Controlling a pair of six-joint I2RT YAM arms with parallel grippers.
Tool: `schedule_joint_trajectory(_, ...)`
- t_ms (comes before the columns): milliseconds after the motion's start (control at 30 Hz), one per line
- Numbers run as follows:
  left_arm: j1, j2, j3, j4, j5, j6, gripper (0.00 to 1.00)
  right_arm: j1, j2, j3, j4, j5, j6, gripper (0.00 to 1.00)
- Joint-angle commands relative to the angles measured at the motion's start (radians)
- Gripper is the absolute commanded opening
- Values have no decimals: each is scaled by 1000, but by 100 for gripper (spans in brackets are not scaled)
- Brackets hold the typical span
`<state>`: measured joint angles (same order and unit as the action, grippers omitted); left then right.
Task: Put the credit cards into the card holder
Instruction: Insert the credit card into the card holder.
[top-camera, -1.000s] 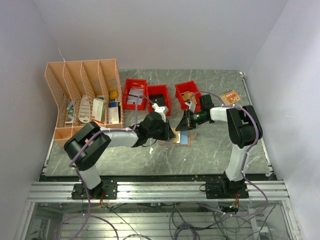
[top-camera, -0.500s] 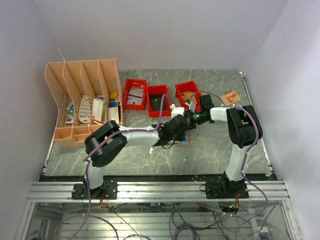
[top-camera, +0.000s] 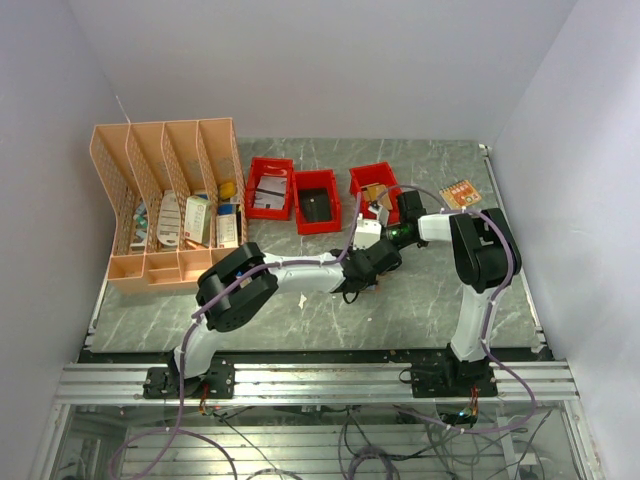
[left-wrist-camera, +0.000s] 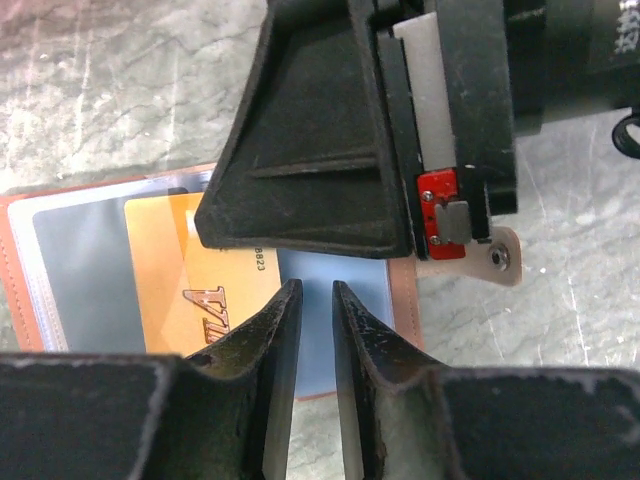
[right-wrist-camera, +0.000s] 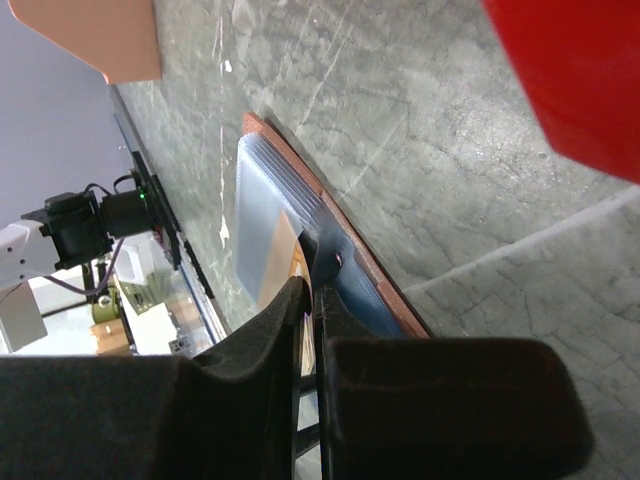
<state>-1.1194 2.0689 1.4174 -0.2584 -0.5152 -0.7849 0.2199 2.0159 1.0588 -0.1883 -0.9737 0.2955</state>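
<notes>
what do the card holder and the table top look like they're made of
Card holder: tan leather or imitation, going by its matte border; the inner sleeves are clear glossy plastic, with an orange card showing through. Table: grey veined stone look, possibly printed laminate.

Left arm is stretched low, forward and to the right, with the wrist tipped down. Left gripper is seen with its fingers parted by a narrow gap and nothing held between them. Right arm is folded, elbow raised, forearm reaching left. Right gripper is pointed down, fingers drawn almost together, just beyond the left gripper.
</notes>
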Motion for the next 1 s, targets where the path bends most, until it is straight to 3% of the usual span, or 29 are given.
schedule_joint_trajectory(0, -3, 14, 29, -94, -123, -52, 32, 11, 34, 3, -30, 49, -32, 7)
schedule_joint_trajectory(200, -4, 9, 22, -145, -191, -113, 39, 11, 35, 4, -30, 40, -35, 11)
schedule_joint_trajectory(467, -3, -7, -10, -131, -213, -144, 44, 10, 22, 13, -34, 31, -40, 28)
schedule_joint_trajectory(767, 17, -22, -25, -112, -206, -128, 44, -21, -62, 19, -48, 10, -81, 44)
schedule_joint_trajectory(967, 20, -85, -59, -56, -186, -67, 43, -36, -129, 34, -106, 46, -177, 47)
